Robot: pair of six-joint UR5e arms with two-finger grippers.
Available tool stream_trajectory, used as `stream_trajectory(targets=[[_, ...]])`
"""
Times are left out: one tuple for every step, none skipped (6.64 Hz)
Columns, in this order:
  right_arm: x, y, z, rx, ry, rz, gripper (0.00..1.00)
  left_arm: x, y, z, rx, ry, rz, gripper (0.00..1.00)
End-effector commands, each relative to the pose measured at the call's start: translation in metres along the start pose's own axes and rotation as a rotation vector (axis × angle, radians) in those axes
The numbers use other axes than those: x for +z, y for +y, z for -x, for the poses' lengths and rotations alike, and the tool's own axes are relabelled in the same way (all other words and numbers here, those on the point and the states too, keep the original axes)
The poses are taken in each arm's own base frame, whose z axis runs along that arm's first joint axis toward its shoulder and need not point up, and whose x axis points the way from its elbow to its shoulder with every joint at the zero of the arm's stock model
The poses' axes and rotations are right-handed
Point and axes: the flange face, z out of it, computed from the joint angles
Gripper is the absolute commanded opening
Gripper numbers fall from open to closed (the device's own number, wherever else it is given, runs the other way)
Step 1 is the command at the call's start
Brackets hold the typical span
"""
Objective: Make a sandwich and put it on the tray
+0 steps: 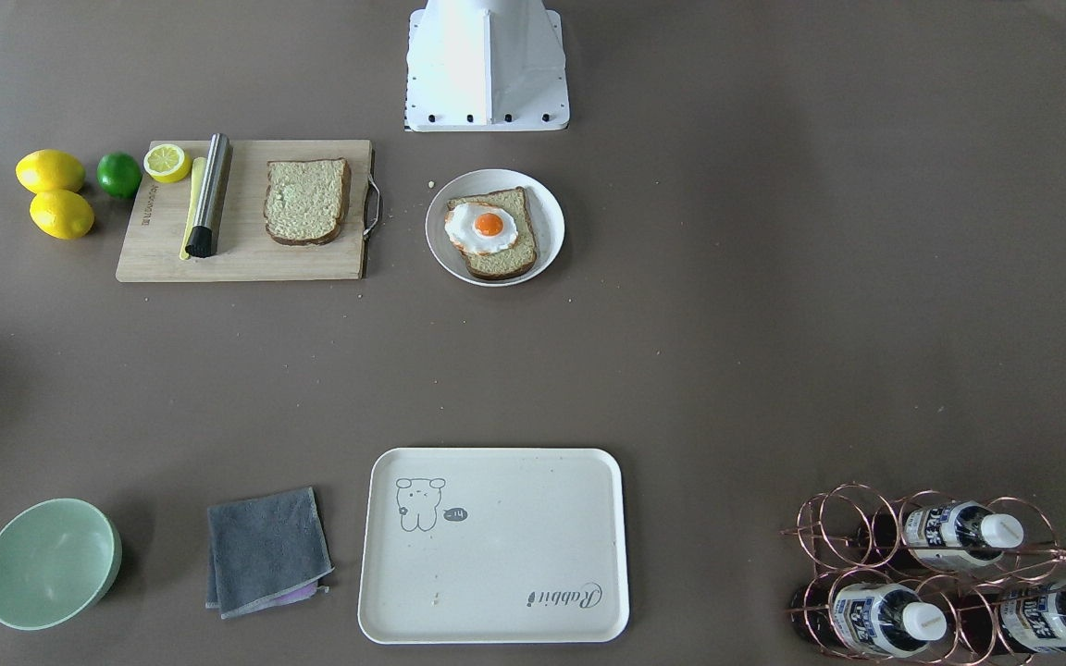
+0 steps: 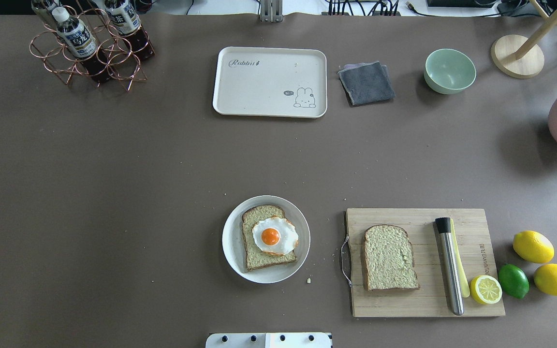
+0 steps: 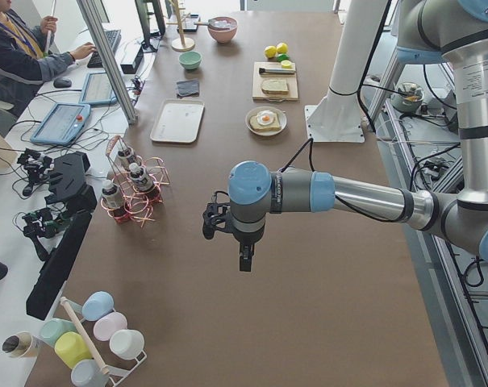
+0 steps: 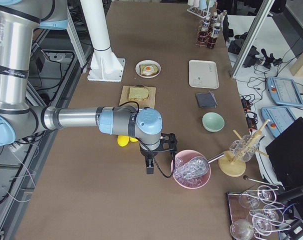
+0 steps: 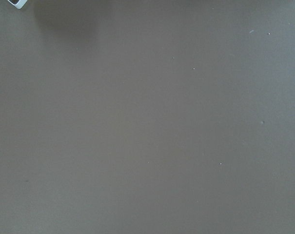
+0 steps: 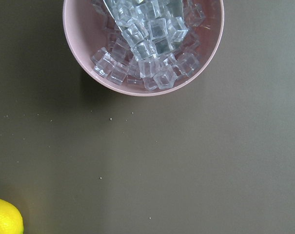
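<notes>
Brown-crusted bread in two places, sandwich not yet stacked, nothing of it on the tray.

Loose square brown-crusted bread slice (image 2: 388, 258) flat on the pale wooden cutting board (image 2: 423, 304), near right of the table, slightly longer near-to-far, domed crust end pointing far. Second bread slice (image 2: 259, 258) under the white fried egg with orange yolk (image 2: 274, 237) on the round white plate (image 2: 230, 241), just left of the board. Large cream rectangular tray (image 2: 259, 92) well apart, far side, straight beyond the plate. Right gripper (image 4: 148, 167) hanging just beside a pink bowl of ice cubes (image 6: 137, 63), beyond the yellow lemons (image 2: 532, 246) off the board's right end; probably the nearer arm for the loose slice. Left gripper (image 3: 242, 260) far out left. Finger spread of either: cannot tell. Matte brown tabletop (image 2: 162, 169), flat; room on the slice's left, steel-handled tool (image 2: 449, 266) lying to its right.
</notes>
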Motion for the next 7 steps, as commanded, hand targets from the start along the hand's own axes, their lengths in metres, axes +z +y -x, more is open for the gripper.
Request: stream_trajectory(targets=[[0.0019, 0.0002, -0.0009, 0.003, -0.001, 0.004, 1.0, -0.0033, -0.0014, -0.0028, 0.008, -0.005, -0.006, 0.98], [0.001, -0.0013, -0.0003, 0.0, 0.0, 0.002, 1.0, -0.0036, -0.0027, -0.003, 0.009, -0.005, -0.007, 0.98], [0.0, -0.0027, 0.0002, -0.003, 0.002, 0.0, 1.0, -0.0026, -0.0026, -0.0018, 0.007, -0.007, -0.005, 0.98], [0.0, -0.0028, 0.0005, -0.003, -0.001, -0.001, 1.0, -0.0027, -0.002, -0.0021, 0.007, -0.005, -0.005, 0.98], [-0.0001, -0.0029, 0.0004, -0.01, 0.0, -0.001, 1.0, -0.0029, -0.0001, -0.0022, 0.005, -0.001, -0.006, 0.98], [0.0009, -0.0015, -0.0001, -0.008, -0.002, 0.0, 1.0, -0.0025, -0.0002, -0.0026, 0.007, -0.001, -0.005, 0.98], [0.0013, -0.0008, -0.0001, -0.003, -0.005, 0.001, 1.0, -0.0007, 0.0011, -0.0009, 0.006, 0.0, -0.002, 0.98]])
